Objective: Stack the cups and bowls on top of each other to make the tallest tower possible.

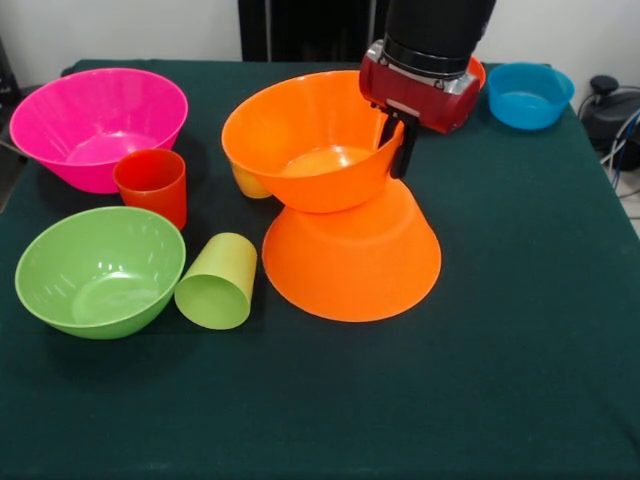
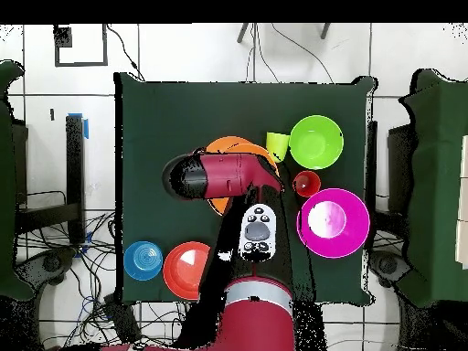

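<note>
A large orange bowl (image 1: 310,140) sits upright and slightly tilted on a second large orange bowl (image 1: 352,262) that lies upside down. My gripper (image 1: 396,150) is shut on the upper bowl's right rim, one finger inside and one outside. In the overhead view my arm (image 2: 224,174) covers most of this pile (image 2: 236,144). A large pink bowl (image 1: 95,125) stands at the far left, with a red-orange cup (image 1: 152,185) upright in front of it. A yellow-orange cup (image 1: 248,183) shows partly behind the pile. No magenta-red cup is in view.
A lime green bowl (image 1: 100,270) stands front left, with a lime green cup (image 1: 218,282) on its side next to it. A small blue bowl (image 1: 528,95) is at the far right. A round red-orange bowl (image 2: 187,270) sits beside it, mostly behind my arm in the front view.
</note>
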Tool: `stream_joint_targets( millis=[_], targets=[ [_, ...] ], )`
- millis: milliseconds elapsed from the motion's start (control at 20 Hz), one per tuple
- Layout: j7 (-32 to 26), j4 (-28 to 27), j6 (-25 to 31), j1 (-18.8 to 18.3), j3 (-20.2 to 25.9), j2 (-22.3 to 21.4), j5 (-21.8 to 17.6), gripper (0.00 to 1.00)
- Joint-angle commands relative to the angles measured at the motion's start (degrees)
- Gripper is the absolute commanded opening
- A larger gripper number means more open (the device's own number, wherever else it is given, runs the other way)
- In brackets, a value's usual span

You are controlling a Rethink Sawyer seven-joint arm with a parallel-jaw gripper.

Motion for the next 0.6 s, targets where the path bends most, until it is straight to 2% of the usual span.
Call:
stream_joint_targets(
  millis=[50,600],
  targets=[
    [-9.09,-2.10,2.30,0.82,12.32,6.48,-2.73,0.00],
    [-8.32,-0.74,-0.59,0.20,13.46,7.02,-3.14,0.00]
  ],
)
